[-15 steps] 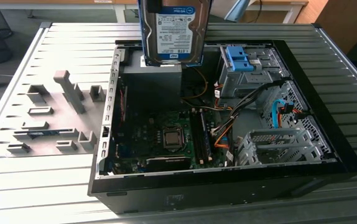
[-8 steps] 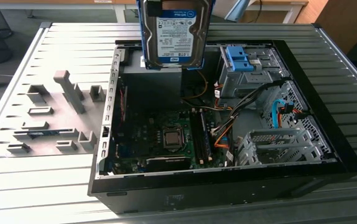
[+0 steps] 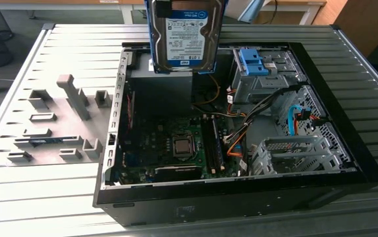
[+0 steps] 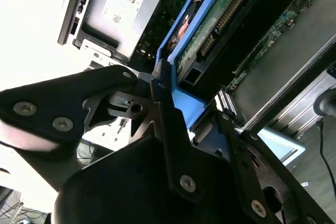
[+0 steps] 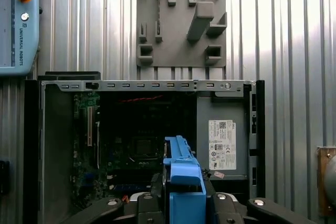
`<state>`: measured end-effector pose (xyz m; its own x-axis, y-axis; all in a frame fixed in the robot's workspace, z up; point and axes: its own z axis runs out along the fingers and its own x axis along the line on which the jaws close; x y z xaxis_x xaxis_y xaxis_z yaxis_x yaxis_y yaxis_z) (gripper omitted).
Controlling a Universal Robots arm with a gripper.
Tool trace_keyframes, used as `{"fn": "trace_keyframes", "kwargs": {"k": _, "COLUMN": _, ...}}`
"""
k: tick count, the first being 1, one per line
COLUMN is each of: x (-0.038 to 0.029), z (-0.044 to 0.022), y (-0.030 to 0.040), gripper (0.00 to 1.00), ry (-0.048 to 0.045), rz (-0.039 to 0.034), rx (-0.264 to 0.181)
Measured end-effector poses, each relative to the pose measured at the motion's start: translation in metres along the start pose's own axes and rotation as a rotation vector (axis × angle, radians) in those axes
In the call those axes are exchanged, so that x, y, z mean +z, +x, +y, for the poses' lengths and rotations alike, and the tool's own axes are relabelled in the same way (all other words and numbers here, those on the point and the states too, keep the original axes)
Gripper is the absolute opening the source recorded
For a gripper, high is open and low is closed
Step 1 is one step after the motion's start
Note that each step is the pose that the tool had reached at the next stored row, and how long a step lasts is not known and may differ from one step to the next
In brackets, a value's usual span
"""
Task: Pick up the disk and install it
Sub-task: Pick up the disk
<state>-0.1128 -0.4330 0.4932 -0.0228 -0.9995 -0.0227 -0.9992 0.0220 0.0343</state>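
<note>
The disk (image 3: pixel 185 34) is held up in the air at the top middle of the exterior view, above the open computer case (image 3: pixel 354 153). In the first wrist view it is pinched tight by the gripper (image 5: pixel 182 186).

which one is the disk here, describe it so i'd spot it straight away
Start at the open black computer case on the slatted metal table. Above its far edge the disk hangs upright in the pincer. It is a silver-grey slab with a white-and-blue label and blue side rails, unlike the bare blue bracket in the drive cage inside the case.
</note>
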Motion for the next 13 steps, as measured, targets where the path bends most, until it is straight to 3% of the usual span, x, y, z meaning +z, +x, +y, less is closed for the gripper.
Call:
{"fn": "trace_keyframes", "kwargs": {"k": 4, "x": -0.0001, "z": -0.0038, "y": -0.0001, "gripper": 0.36, "ry": 0.0000, "rz": -0.0001, "rx": 0.000}}
{"fn": "trace_keyframes", "kwargs": {"k": 10, "x": -0.0007, "z": -0.0220, "y": -0.0005, "gripper": 0.36, "ry": 0.0000, "rz": 0.0001, "rx": 0.000}}
{"fn": "trace_keyframes", "kwargs": {"k": 13, "x": -0.0007, "z": -0.0225, "y": -0.0005, "gripper": 0.36, "ry": 0.0000, "rz": 0.0000, "rx": 0.000}}
